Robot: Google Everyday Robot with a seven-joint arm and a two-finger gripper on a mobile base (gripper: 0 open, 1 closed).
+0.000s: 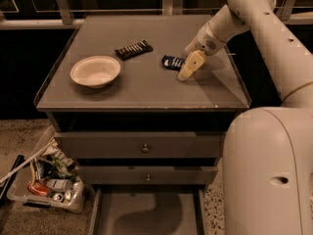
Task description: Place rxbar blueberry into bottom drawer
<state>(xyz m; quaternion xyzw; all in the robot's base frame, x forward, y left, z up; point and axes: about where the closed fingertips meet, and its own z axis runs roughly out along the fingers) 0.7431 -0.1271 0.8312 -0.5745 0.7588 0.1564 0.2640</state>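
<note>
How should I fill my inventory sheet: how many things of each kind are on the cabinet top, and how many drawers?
Snack bars: 2 (rxbar blueberry, black-brown bar)
Bowls: 1 (white bowl)
Drawers: 3 (bottom drawer open, middle drawer, top drawer)
Total: 6
The hand is just beside the rxbar blueberry, over the cabinet top.
</note>
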